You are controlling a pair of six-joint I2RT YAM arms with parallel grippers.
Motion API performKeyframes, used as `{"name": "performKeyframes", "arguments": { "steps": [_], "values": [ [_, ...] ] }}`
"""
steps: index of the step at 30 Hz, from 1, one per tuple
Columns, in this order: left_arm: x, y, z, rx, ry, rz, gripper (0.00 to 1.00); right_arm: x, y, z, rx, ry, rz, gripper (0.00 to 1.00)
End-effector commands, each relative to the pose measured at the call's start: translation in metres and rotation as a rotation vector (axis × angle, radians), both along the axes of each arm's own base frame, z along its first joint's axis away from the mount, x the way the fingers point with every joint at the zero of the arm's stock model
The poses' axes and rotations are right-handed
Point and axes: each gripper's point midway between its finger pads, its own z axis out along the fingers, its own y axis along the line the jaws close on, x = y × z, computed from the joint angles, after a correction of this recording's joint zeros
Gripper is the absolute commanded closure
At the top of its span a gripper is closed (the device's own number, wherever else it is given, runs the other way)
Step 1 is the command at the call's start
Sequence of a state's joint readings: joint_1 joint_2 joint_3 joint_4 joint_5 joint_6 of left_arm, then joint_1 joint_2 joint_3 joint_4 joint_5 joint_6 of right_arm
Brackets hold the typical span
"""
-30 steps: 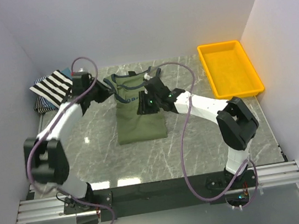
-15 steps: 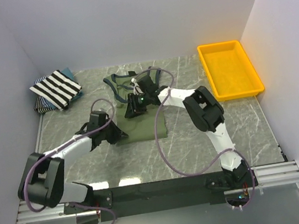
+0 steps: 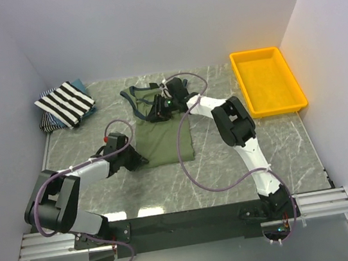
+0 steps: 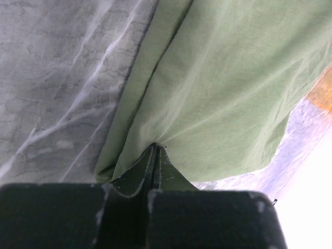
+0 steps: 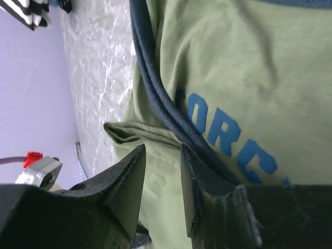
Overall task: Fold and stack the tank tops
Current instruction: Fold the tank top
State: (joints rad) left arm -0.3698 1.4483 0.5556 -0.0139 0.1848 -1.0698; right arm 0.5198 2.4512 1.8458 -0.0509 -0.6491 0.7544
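Right claw (image 3: 157, 112) farther back; marble table (image 3: 230, 161)

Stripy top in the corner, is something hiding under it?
Yes. Bluish cloth peeks out from under the striped tank top at its edges, lying on the table. The stripes cover the rest, so its shape, and whether anything else is beneath, cannot be seen.

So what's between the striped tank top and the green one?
Nothing but bare marble table: in the top view the striped tank top and the olive-green tank top lie apart.
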Motion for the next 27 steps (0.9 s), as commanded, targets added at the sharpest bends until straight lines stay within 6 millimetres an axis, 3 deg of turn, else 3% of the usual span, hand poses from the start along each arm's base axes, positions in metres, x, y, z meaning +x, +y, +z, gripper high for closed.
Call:
{"name": "performKeyframes", "arguments": {
  "steps": [1, 4, 7, 8, 10, 11, 13, 14, 16, 17, 18, 19, 20, 21, 22, 23, 24, 26, 27],
  "values": [
    [-0.016, 0.016, -0.018, 0.076, 0.054, 0.020, 0.99, 0.027, -0.001, 0.013, 0.011, -0.069, -0.061, 0.59],
    [-0.014, 0.013, -0.010, 0.058, 0.024, 0.002, 0.99, 0.045, -0.010, 0.021, -0.025, -0.136, -0.099, 0.59],
    [-0.008, 0.005, 0.004, 0.029, -0.027, -0.043, 0.96, 0.059, -0.020, 0.046, -0.049, -0.220, -0.125, 0.57],
    [-0.006, 0.003, 0.009, 0.022, -0.036, -0.054, 0.95, 0.063, -0.025, 0.067, -0.045, -0.264, -0.132, 0.57],
    [0.003, -0.002, 0.027, 0.011, -0.095, -0.086, 0.90, 0.069, -0.037, 0.088, -0.069, -0.329, -0.162, 0.55],
    [0.006, -0.004, 0.035, 0.009, -0.120, -0.103, 0.87, 0.068, -0.042, 0.122, -0.062, -0.387, -0.176, 0.53],
    [0.014, -0.006, 0.059, 0.007, -0.177, -0.112, 0.77, 0.068, -0.060, 0.140, -0.121, -0.432, -0.235, 0.50],
    [0.015, -0.005, 0.066, 0.014, -0.193, -0.118, 0.73, 0.059, -0.071, 0.166, -0.145, -0.459, -0.252, 0.49],
    [0.022, 0.001, 0.089, 0.037, -0.246, -0.089, 0.61, 0.037, -0.091, 0.150, -0.210, -0.391, -0.287, 0.49],
    [0.016, 0.007, 0.087, 0.063, -0.213, -0.076, 0.58, 0.022, -0.102, 0.173, -0.192, -0.398, -0.329, 0.49],
    [0.019, 0.014, 0.094, 0.090, -0.234, -0.042, 0.54, -0.004, -0.114, 0.134, -0.239, -0.316, -0.321, 0.49],
    [0.016, 0.019, 0.093, 0.107, -0.224, -0.027, 0.53, -0.019, -0.121, 0.125, -0.253, -0.296, -0.329, 0.49],
    [0.010, 0.024, 0.090, 0.121, -0.195, -0.011, 0.52, -0.036, -0.129, 0.142, -0.228, -0.314, -0.356, 0.49],
    [0.004, 0.029, 0.084, 0.135, -0.171, 0.002, 0.51, -0.063, -0.143, 0.104, -0.280, -0.242, -0.348, 0.49],
    [0.002, 0.034, 0.081, 0.148, -0.163, 0.028, 0.50, -0.078, -0.150, 0.095, -0.290, -0.216, -0.362, 0.49],
    [-0.002, 0.035, 0.077, 0.145, -0.142, 0.047, 0.48, -0.092, -0.156, 0.107, -0.270, -0.245, -0.371, 0.48],
    [-0.009, 0.038, 0.068, 0.154, -0.114, 0.051, 0.45, -0.116, -0.163, 0.081, -0.309, -0.198, -0.358, 0.48],
    [-0.016, 0.038, 0.060, 0.145, -0.087, 0.052, 0.43, -0.139, -0.169, 0.078, -0.303, -0.187, -0.368, 0.48],
    [-0.021, 0.038, 0.051, 0.143, -0.075, 0.044, 0.39, -0.160, -0.171, 0.059, -0.320, -0.150, -0.343, 0.48]
  ]
}}
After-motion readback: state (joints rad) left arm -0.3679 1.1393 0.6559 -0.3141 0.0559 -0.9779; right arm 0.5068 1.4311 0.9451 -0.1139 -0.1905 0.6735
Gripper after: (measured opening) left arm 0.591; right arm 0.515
